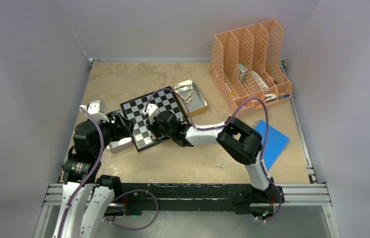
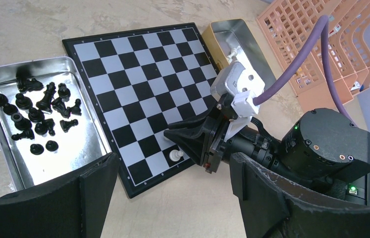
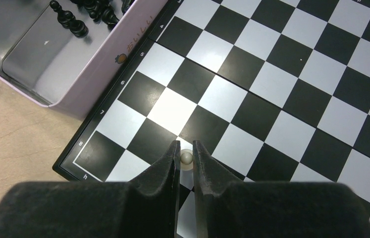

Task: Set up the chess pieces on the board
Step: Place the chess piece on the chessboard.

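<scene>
Chess pieces (image 2: 39, 106) mostly lie black in a shiny metal tray (image 2: 71, 153), left of frame. One small pale pawn (image 3: 186, 157) stands at the lower edge of the black-and-white checkered board (image 2: 138, 74), pinched by the right claw (image 3: 185, 145) — the left claw (image 2: 173, 166) gapes empty. An uneven release could topple it.

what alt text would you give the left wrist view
The right pincer grips a pale chess piece standing on the board near its closest edge, with one other piece visible on it. A metal tray of black pieces lies to the left of it, and an orange rack sits at top right.
</scene>
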`<state>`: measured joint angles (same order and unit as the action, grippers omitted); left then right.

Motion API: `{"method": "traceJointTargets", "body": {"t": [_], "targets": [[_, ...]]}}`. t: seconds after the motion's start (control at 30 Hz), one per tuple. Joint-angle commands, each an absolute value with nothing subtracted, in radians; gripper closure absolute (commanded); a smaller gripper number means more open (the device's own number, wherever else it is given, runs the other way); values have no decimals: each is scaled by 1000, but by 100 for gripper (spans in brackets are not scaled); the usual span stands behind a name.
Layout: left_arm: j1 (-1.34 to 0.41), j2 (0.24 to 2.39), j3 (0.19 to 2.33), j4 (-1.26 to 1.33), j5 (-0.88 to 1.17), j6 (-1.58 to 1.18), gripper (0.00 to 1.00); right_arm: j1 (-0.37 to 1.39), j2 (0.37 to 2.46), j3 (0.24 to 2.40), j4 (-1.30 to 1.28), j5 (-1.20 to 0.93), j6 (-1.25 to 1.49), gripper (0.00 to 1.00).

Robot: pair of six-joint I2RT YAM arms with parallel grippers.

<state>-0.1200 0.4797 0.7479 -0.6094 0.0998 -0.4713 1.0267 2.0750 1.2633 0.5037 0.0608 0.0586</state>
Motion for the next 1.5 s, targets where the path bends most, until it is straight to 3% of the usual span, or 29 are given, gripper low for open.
{"method": "traceJointTargets", "body": {"t": [0.0,1.47], "targets": [[-121,482,764,-580,98,-482,18,1030,2074,1309,508,67,44,83],[-121,480,764,-583,91,-483,18,1026,2094,1360,411,20,90,82]]}}
